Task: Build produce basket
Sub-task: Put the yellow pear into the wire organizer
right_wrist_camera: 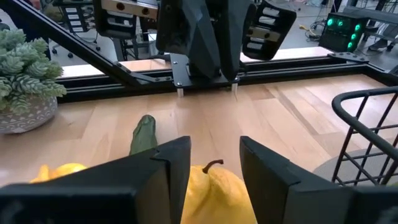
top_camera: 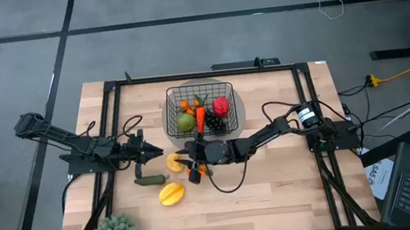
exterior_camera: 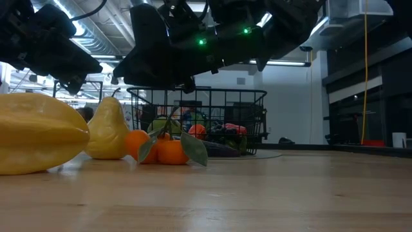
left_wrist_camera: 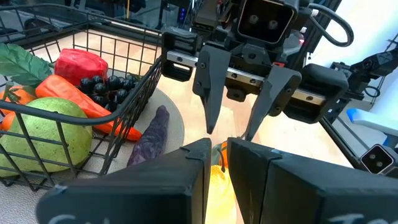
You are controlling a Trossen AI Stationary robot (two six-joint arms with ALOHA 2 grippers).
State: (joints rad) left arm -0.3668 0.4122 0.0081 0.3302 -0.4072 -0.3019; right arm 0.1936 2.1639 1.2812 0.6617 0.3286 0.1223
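From above, we see the black wire-mesh basket (top_camera: 201,109) at the far middle of the wooden table (top_camera: 290,183), already holding a green apple (top_camera: 185,121), an orange carrot (top_camera: 201,118), a red pepper (top_camera: 222,106) and dark grapes (top_camera: 216,126). In front of it lie a yellow pear (top_camera: 173,163), small orange tangerines (top_camera: 194,173), a green cucumber (top_camera: 149,180) and a yellow star fruit (top_camera: 171,194). The right gripper (top_camera: 187,160) hangs over the pear and tangerines; the left gripper (top_camera: 155,153) waits just beside them.

At table height, the star fruit (exterior_camera: 38,132), pear (exterior_camera: 106,131) and leafy tangerines (exterior_camera: 164,149) all rest on the wood, with the arms above.

From the left wrist, a purple eggplant (left_wrist_camera: 150,140) lies against the basket's outer wall, and the left fingers (left_wrist_camera: 186,180) stand almost closed, holding nothing.

From the right wrist, the right fingers (right_wrist_camera: 158,165) are partly open on both sides of the pear (right_wrist_camera: 214,190), not yet pressing it.

We judge the step is picking the pear. Next, the right gripper should go lower, close gently on the round body, then lift clear of the basket wall.
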